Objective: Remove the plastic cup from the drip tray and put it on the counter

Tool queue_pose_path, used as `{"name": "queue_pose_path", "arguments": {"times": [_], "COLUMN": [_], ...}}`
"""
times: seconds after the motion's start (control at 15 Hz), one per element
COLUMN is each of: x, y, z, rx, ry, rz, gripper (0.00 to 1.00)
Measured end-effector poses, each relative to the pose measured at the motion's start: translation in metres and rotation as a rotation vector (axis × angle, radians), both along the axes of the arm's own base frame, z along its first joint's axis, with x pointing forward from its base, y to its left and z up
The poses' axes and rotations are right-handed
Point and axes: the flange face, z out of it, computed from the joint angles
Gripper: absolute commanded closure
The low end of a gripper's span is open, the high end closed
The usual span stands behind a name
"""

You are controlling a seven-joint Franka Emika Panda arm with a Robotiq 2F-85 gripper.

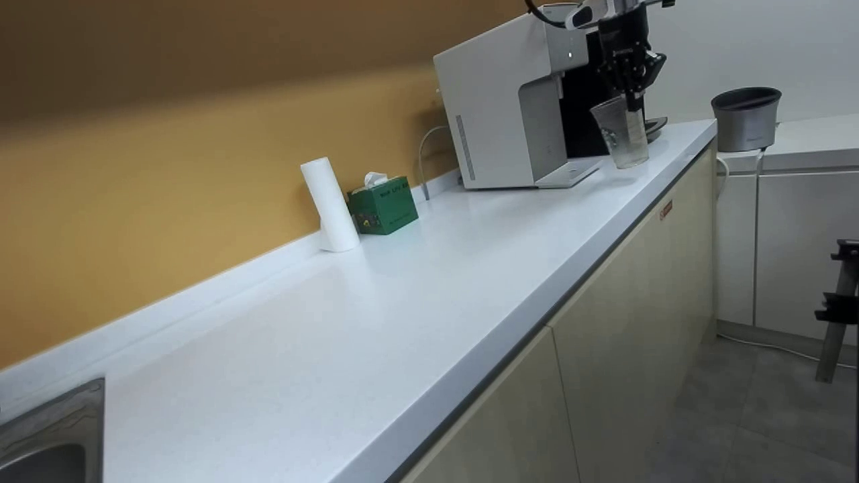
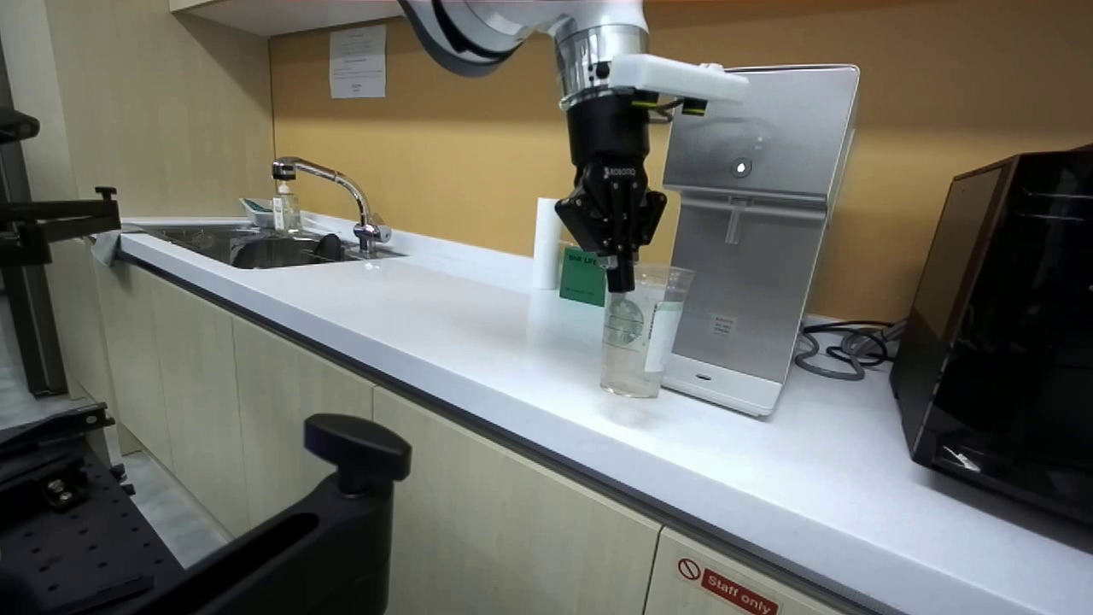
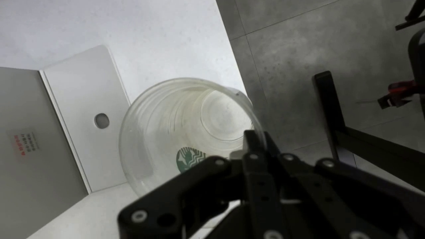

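Green printing marks the side of the clear plastic cup [image 2: 646, 342], and the black end effector [image 2: 621, 278] is closed on its rim, straddling the wall at about three o'clock on the mouth in the wrist view. The cup is off the drip tray [image 3: 79, 93], just beside it; that pale ledge lies at nine o'clock of the cup in the wrist view. The cup's base is low over the white surface [image 2: 478, 320] with a soft shadow beneath it; whether the two touch is hard to tell. In an exterior view the white drinks machine [image 1: 490, 114] stands at nine o'clock of the cup, with a green tissue box [image 1: 388, 208] and a white cylinder [image 1: 332, 206] farther off between eight and nine. A dark grey pot [image 1: 747, 124] sits at three o'clock, on a separate white cabinet [image 1: 805, 235]. In an exterior view a sink [image 2: 201, 241] with a chrome tap [image 2: 354, 192] lies well apart toward ten o'clock, a boxy black appliance [image 2: 999, 325] stands at three, and, below the front edge, a red "Staff only" sign [image 2: 739, 592] shows between five and six.
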Motion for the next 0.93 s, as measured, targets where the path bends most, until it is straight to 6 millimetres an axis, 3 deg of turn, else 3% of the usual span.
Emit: {"name": "queue_pose_path", "arguments": {"times": [0.73,0.8,0.93], "x": [-0.002,-0.001,-0.001], "y": [0.038,0.040,0.044], "z": [-0.041,-0.043,-0.047], "rx": [0.051,0.048,0.046], "ry": [-0.153,-0.174,-0.193], "rz": [0.020,0.025,0.031], "gripper": [0.99,0.71,0.63]}}
